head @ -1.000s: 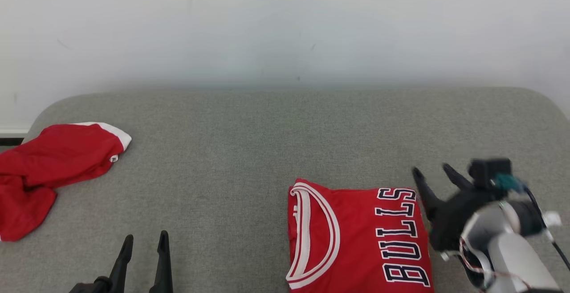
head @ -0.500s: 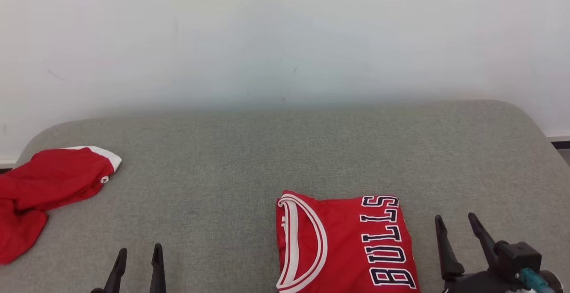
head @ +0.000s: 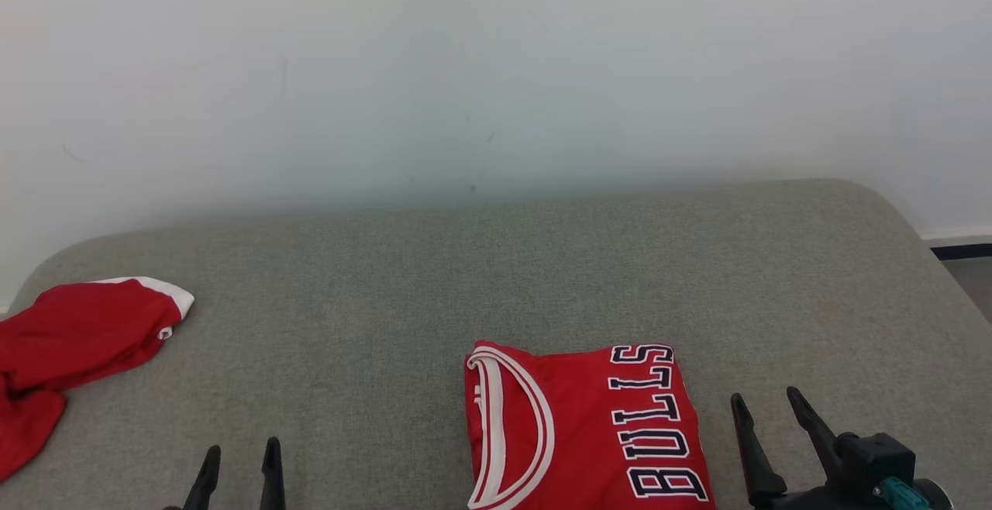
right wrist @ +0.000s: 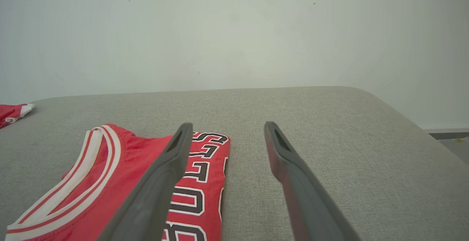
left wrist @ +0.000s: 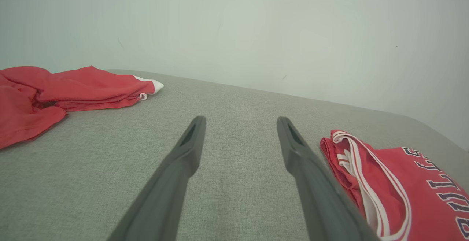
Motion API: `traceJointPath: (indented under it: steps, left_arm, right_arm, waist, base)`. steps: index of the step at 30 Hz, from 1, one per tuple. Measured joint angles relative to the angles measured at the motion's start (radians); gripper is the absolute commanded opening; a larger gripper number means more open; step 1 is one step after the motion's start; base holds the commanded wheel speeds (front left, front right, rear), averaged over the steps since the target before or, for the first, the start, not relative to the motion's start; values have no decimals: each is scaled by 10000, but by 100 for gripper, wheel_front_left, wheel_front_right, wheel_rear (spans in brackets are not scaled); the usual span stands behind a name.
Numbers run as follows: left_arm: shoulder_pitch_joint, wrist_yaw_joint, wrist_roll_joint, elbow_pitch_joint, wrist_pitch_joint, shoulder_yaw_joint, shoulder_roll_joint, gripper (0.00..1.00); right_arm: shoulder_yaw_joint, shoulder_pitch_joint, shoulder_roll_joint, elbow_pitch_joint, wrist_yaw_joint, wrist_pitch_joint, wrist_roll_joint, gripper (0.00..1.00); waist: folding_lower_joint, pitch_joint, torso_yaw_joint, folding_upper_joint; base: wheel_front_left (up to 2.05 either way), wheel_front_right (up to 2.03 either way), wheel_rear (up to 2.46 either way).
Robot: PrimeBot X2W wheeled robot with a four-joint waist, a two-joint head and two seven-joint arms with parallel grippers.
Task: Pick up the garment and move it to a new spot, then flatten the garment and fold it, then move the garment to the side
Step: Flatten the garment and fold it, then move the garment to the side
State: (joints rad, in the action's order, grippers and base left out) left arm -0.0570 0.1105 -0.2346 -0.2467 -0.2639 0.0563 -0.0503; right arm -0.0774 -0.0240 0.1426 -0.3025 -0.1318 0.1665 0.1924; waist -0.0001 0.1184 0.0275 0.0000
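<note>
A folded red jersey, the garment [head: 581, 429], with white neck trim and dark "BULLS" lettering, lies flat at the near centre-right of the grey cushioned surface [head: 496, 262]. It also appears in the left wrist view [left wrist: 395, 182] and the right wrist view [right wrist: 121, 182]. My left gripper [head: 239, 454] stands open at the lower left, well left of the jersey, with nothing between its fingers. Just right of the jersey's edge, my right gripper [head: 766, 405] is open and empty too. From the wrists, the left gripper [left wrist: 240, 122] and right gripper [right wrist: 227, 127] both hover above the fabric surface.
A second, crumpled red garment [head: 70, 347] with a white edge lies at the far left of the surface, seen too from the left wrist [left wrist: 55, 94]. A pale wall [head: 496, 68] rises behind. The surface's rounded right edge [head: 922, 239] drops to the floor.
My right arm has drawn back from the jersey's right edge down to the lower right, fingers still pointing forward. The head camera has tilted up, shifting the scene down and left.
</note>
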Motion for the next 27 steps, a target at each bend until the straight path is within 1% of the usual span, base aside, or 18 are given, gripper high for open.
traceJointPath:
  steps: [7,19,27]
  left_arm:
    - [82,-10,33,-88,2,6,0,100]
    - [37,-219,58,15,0,-109,0,100]
    - [-34,-238,86,79,2,-176,0,100]
  right_arm:
    - [-63,-162,-29,-276,0,-79,102,100]
    - [-2,-218,-165,-466,-2,59,130,100]
    - [38,-357,-263,-637,0,86,81,100]
  waist:
    - [0,2,39,0]
    - [0,-65,-20,0]
    - [1,-119,-66,0]
  base:
    - [0,0,0]
    - [0,0,0]
    - [0,0,0]
